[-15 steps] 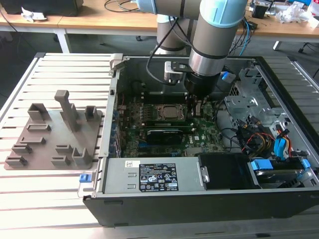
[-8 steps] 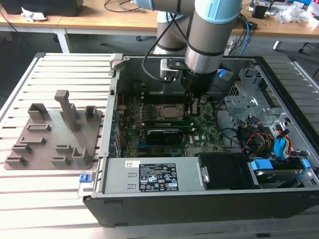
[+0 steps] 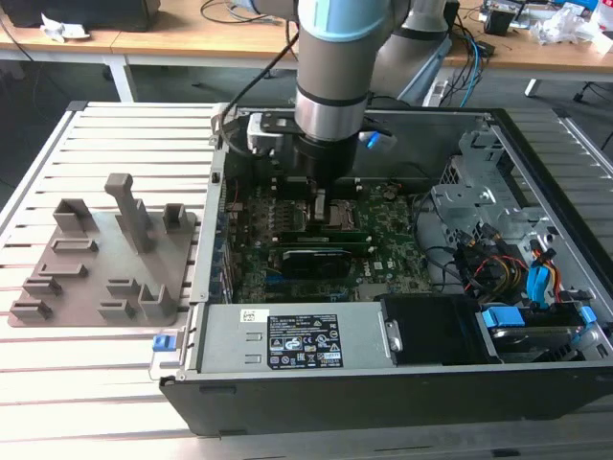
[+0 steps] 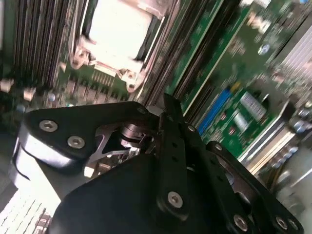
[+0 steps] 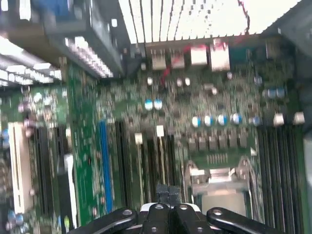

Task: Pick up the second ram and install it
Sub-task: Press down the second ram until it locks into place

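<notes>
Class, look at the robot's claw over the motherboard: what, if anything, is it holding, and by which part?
It cannot be told. The claw sits low over the motherboard beside the CPU socket, with no ram stick visible in it.

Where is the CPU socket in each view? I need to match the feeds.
Exterior view: the CPU socket sits mid-board, directly below the arm.
Second wrist view: the CPU socket is the bright metal frame beside the long dark slots.
First wrist view: the CPU socket again lies beside the long dark slots.
Shared landmark: the green motherboard around the socket.
</notes>
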Controlling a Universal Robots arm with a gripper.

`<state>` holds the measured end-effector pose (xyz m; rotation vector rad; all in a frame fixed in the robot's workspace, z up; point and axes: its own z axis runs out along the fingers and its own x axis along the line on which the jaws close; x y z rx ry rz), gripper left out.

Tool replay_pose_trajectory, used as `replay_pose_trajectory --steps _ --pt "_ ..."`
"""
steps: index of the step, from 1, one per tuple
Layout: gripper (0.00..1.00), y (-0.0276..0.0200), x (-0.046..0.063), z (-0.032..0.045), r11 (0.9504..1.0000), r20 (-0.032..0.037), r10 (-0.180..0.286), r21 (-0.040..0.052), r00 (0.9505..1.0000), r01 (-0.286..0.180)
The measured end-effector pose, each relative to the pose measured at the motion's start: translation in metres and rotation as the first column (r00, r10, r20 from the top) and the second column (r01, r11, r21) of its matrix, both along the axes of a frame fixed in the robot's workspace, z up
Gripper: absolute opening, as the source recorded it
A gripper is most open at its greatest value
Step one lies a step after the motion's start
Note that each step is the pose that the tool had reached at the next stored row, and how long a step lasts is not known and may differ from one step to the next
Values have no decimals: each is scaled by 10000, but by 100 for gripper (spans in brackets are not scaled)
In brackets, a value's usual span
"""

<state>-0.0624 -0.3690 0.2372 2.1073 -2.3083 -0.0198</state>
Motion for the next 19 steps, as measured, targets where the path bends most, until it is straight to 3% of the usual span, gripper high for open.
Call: replay_pose_trajectory --steps 3,7,10,11,18,19 --pt "11 -1 -248 -5 10000 16 -1 5 10000 1" --pt "11 -4 -266 -110 10000 9 1 -7 10000 -1" --pt "11 -1 -258 -80 10000 28 -3 29 10000 3" --pt "11 -3 -212 -32 10000 20 1 33 10000 -1" --pt "11 -4 376 -28 9999 -144 9 136 9999 -7" --pt "11 -4 443 23 9999 -147 18 159 9999 -16"
